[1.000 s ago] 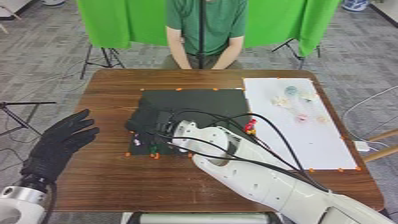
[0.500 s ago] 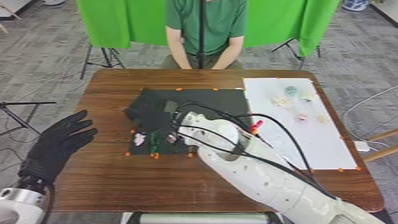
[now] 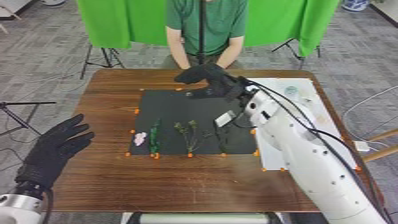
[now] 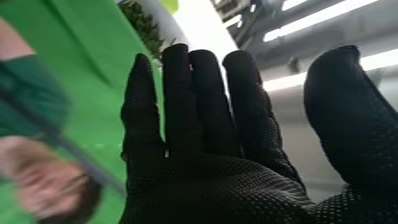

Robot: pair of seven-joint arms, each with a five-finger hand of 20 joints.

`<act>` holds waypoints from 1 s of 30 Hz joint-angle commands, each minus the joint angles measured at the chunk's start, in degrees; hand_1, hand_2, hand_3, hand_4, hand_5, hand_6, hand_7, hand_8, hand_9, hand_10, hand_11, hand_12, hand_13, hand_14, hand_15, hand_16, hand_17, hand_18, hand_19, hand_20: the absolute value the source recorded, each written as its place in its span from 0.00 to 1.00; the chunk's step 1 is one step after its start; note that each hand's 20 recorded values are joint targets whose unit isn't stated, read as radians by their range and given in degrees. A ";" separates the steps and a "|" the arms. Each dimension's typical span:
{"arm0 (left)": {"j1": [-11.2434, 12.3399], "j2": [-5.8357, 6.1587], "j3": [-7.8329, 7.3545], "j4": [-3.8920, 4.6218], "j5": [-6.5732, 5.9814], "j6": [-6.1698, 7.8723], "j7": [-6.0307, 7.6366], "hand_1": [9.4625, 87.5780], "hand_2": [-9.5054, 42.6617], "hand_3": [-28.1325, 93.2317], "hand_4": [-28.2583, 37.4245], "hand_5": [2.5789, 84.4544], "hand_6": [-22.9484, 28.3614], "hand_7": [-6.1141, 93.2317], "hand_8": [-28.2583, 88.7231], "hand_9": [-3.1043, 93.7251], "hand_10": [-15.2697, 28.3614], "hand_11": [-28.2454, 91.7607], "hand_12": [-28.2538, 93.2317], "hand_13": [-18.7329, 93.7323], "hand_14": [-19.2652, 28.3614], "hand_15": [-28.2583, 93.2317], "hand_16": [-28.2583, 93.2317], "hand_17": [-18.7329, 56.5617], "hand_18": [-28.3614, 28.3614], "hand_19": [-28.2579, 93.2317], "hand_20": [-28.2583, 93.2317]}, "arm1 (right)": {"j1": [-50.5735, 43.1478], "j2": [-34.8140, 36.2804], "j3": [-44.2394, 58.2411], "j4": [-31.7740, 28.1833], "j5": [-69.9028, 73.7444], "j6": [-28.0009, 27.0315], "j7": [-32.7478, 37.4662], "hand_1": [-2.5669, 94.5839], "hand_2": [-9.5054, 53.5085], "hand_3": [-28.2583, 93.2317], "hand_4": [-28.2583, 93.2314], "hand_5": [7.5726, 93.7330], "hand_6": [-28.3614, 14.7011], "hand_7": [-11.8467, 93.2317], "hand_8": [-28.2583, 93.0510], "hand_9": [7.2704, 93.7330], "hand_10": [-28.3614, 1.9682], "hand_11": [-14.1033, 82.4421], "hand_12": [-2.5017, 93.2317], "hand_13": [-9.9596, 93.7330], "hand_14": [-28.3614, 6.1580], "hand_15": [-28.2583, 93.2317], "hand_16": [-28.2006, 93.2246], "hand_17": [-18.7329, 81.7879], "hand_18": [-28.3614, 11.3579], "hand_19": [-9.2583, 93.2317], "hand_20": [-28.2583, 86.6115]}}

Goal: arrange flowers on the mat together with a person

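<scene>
The head view looks forward and down from above the near edge of the bench [image 3: 178,185], the full tabletop mid-frame, a person [image 3: 204,35] at top centre. The right wrist view sits close against the right robot hand [image 3: 213,82], tilted, facing along its fingers past bright lights [image 4: 320,20]. Both share person, green cloth [image 3: 298,25] and that hand.

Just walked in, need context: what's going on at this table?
Flower arranging, with nothing in the robot's grip. Its right hand is open over the far edge of the black mat; the left hand is open by the left edge of the table. A pink flower, long green stem and some sprigs lie on the mat's near part.
</scene>
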 commanded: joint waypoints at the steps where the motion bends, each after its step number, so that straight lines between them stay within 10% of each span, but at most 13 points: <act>1: 0.93 -0.85 -0.06 -0.14 0.11 -0.13 -0.30 0.28 0.14 0.80 0.09 0.38 0.55 0.25 0.16 0.34 0.64 0.42 0.39 0.40 0.73 0.54 0.23 0.18 0.89 0.64 0.30 | -12.04 9.26 11.77 -6.08 15.76 1.11 5.94 0.29 0.18 0.93 0.02 0.43 0.59 0.31 0.14 0.43 0.52 0.31 0.28 0.46 0.55 0.42 0.45 0.36 0.30 0.47 0.48; 30: 1.48 -2.07 -0.43 -0.10 0.06 -1.31 -1.26 0.27 0.14 0.80 0.09 0.38 0.55 0.25 0.16 0.34 0.64 0.42 0.38 0.40 0.73 0.53 0.23 0.18 0.89 0.64 0.30 | -50.88 -1.74 41.88 -19.92 45.43 6.60 13.11 0.25 0.09 0.91 0.04 0.36 0.57 0.25 0.16 0.38 0.52 0.21 0.28 0.42 0.49 0.31 0.54 0.32 0.24 0.42 0.47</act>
